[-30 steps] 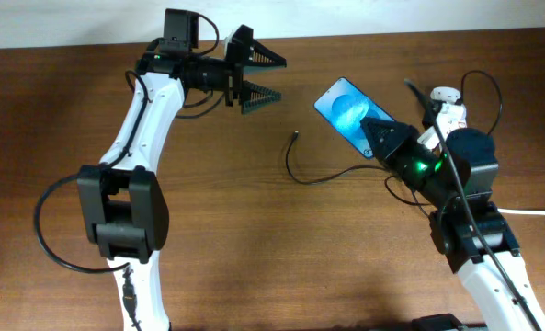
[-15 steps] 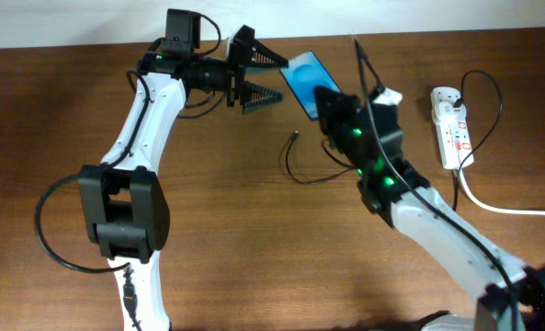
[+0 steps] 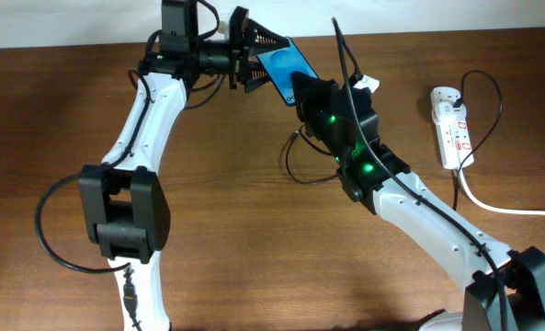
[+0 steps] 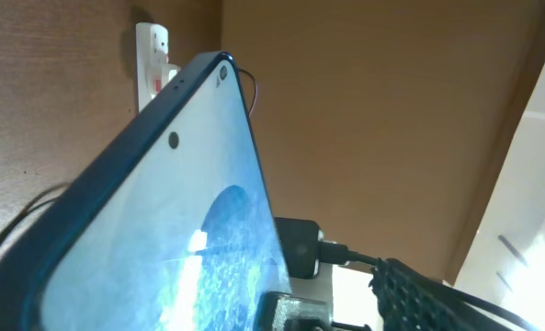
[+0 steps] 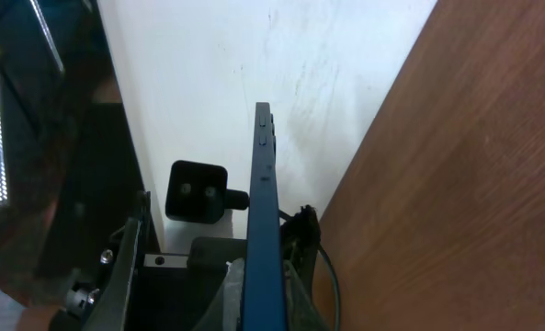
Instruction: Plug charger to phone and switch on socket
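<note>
Right gripper (image 3: pixel 301 87) pinches the phone (image 3: pixel 279 66) by its lower end and holds it up, tilted, at the far edge of the table (image 3: pixel 208 230), close to the white wall (image 3: pixel 391 14). Left gripper (image 3: pixel 265 62) stands spread, the phone's top end between its ribbed black fingers (image 4: pixel 419 294); contact cannot be told. From the right wrist the phone (image 5: pixel 261 202) shows edge-on, a thin dark-blue slab. Half a second ago it hung just beside the left gripper; now it sits inside the spread. The charger (image 3: pixel 290 165), a thin black loop, lies on brown wood, partly under the right arm. The socket (image 3: pixel 451 124), a white strip with a thick white cord (image 3: pixel 511 210), sits well apart at the right.
</note>
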You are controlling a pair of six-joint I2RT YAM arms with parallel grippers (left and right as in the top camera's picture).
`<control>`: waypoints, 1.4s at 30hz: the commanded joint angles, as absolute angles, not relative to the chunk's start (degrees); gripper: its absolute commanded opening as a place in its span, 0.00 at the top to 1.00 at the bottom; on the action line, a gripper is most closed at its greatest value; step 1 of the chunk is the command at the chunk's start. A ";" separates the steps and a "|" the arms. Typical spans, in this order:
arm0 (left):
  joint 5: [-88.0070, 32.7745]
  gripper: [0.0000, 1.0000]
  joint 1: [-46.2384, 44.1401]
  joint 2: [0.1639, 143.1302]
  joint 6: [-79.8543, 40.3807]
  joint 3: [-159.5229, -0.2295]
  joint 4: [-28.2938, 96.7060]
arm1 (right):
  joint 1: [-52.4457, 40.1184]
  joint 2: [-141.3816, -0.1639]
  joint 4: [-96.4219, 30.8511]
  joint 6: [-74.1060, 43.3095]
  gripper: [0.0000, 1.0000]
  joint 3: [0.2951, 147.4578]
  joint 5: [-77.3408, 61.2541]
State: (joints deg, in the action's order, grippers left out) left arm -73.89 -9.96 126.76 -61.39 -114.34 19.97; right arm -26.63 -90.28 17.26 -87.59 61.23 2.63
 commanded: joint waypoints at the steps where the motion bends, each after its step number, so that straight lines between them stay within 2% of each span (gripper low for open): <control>1: -75.00 0.27 -10.70 125.99 -62.78 -115.22 18.65 | -27.22 -91.29 18.33 -94.00 0.96 63.13 3.22; 5: -74.96 0.48 -11.53 125.99 -63.66 -115.24 16.78 | -27.49 -92.38 18.44 -95.02 0.96 63.13 1.78; 8: -74.83 0.57 -11.90 125.99 -63.90 -115.24 15.99 | -27.49 -92.38 18.70 -95.04 0.96 63.13 1.69; 11: -74.50 0.70 -12.01 125.99 -64.73 -115.24 15.84 | -27.49 -92.38 18.68 -95.07 0.96 63.13 1.02; 14: -74.26 0.95 -12.01 125.99 -65.30 -115.22 15.84 | -27.49 -92.38 18.70 -95.59 0.96 63.13 0.38; 15: -74.26 1.00 -12.01 125.99 -65.95 -115.24 15.84 | -27.49 -92.38 18.65 -96.12 0.96 63.13 -0.01; 27: -73.45 1.00 -11.46 125.99 -64.62 -115.22 15.62 | -27.31 -92.38 18.70 -96.49 0.82 63.13 -1.13; 29: -73.43 1.00 -10.66 125.99 -61.56 -115.22 15.68 | -26.55 -92.36 18.65 -95.85 0.73 63.13 -2.33; 30: -73.43 1.00 -10.15 125.99 -60.58 -115.22 15.70 | -25.98 -92.36 18.35 -95.83 0.62 63.13 -3.14; 32: -73.43 1.00 -9.06 125.99 -58.41 -115.20 16.47 | -23.99 -92.33 18.17 -94.70 0.51 63.13 -5.67; 36: -71.70 1.00 -7.40 126.02 -49.74 -115.11 25.96 | -16.56 -91.94 18.04 -87.20 0.29 63.13 -16.01; 39: -72.23 1.00 -6.17 126.02 -46.98 -115.00 29.67 | -10.44 -91.68 12.36 -77.71 0.27 63.13 -27.11; 42: -73.32 1.00 -4.86 126.02 -46.89 -115.00 29.67 | -6.92 -91.59 -0.10 -64.62 0.27 63.13 -29.78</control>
State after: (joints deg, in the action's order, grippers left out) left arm -70.52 -6.22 126.91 -49.23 -114.32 29.82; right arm -9.19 -91.92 6.00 -78.70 62.94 -23.83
